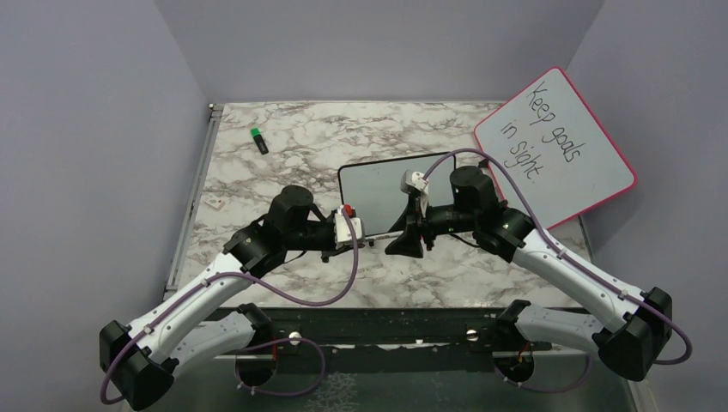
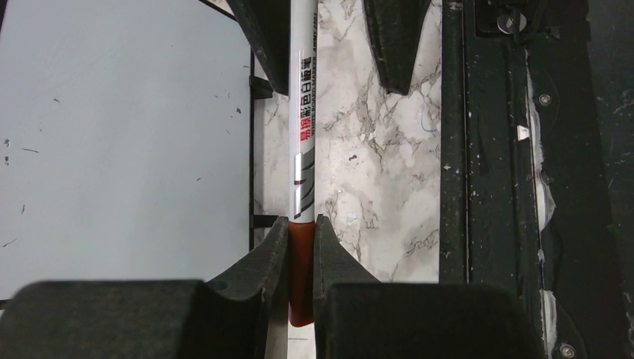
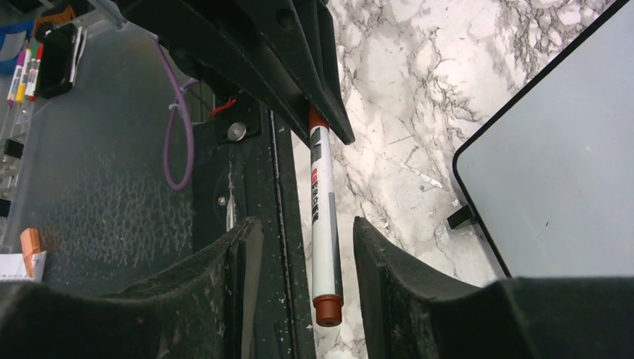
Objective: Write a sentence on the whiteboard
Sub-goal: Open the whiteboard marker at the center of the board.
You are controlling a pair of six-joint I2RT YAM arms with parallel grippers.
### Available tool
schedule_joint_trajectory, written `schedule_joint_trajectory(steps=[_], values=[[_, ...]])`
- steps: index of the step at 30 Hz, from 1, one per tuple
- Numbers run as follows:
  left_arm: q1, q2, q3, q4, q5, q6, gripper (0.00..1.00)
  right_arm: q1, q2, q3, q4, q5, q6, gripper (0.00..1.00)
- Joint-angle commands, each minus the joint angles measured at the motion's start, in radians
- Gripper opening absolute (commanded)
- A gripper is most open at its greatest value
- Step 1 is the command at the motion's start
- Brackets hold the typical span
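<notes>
The whiteboard [image 1: 378, 184] lies flat mid-table, black-framed, its face [image 2: 119, 142] bare apart from faint specks; the sentence is not in view. A white marker [image 2: 303, 112] with a reddish-brown cap hangs level high above the marble, near the board's front edge [image 3: 568, 172]. My left gripper [image 2: 301, 232] is shut on the capped end [image 2: 301, 262]. My right gripper [image 3: 306, 228] faces it from the other side, open, its fingers either side of the marker's tail [image 3: 327, 307] without touching it. In the top view both grippers [image 1: 365, 243] [image 1: 403, 245] meet tip to tip.
A larger pink-framed board [image 1: 554, 146] with black handwriting leans at the back right corner. A green-capped marker [image 1: 259, 141] lies at the back left. A dark metal rail [image 1: 378, 326] runs along the near table edge. Spare markers [image 3: 22, 71] sit off the table.
</notes>
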Motion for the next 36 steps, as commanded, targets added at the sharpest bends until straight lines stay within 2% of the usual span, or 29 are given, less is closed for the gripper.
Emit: schedule_joint_trajectory(steps=[1,5,14,19,27,36], values=[[0.011,0.011,0.023,0.013,0.068,-0.018,0.00,-0.001,-0.003,0.043,-0.010,0.001,0.026,0.58],[0.015,0.022,0.026,0.012,0.104,-0.023,0.00,-0.001,0.001,0.054,-0.009,0.048,0.036,0.66],[0.017,0.040,0.045,0.012,0.126,-0.031,0.00,-0.001,0.055,0.088,0.002,0.040,0.106,0.67],[0.024,0.042,0.051,0.014,0.127,-0.033,0.00,-0.001,0.077,0.095,0.005,0.029,0.118,0.65],[0.037,0.054,0.054,0.015,0.137,-0.041,0.00,-0.001,0.086,0.098,-0.001,0.028,0.114,0.56],[0.048,0.063,0.059,0.021,0.149,-0.052,0.00,-0.001,0.087,0.088,0.018,0.013,0.116,0.50]])
